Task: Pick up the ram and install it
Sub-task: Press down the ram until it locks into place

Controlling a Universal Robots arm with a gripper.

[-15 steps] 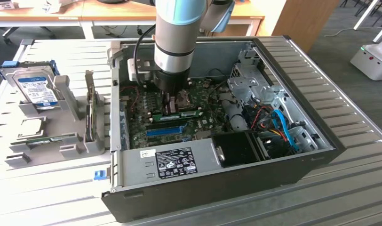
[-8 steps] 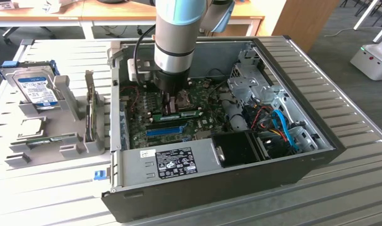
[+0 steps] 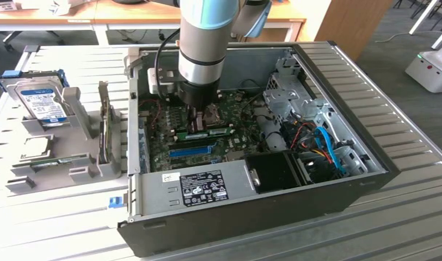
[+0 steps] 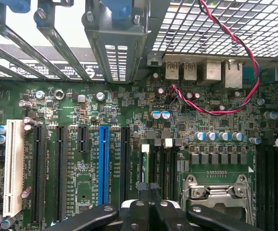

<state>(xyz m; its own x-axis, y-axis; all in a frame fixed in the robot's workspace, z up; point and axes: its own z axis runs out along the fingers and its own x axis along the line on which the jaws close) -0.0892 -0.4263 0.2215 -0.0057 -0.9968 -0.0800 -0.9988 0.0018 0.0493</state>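
My gripper (image 3: 203, 115) reaches down into the open computer case, just above the motherboard. In the wrist view the gripper (image 4: 149, 186) is shut, its two black fingers pressed together. The ram (image 4: 145, 166) stands edge-on in a black memory slot right under the fingertips, a thin green strip with a white clip at its far end. From the exterior view the ram (image 3: 215, 132) shows as a green strip beside the gripper's tip. I cannot tell whether the fingers touch it.
A blue slot (image 4: 103, 163) and black expansion slots lie beside the ram's slot, and the metal CPU socket (image 4: 216, 192) on its other side. A red-and-black wire (image 4: 235, 48) loops near the rear ports. Outside the case (image 3: 279, 206), a grey holder (image 3: 75, 168) carries a hard drive (image 3: 43, 103).
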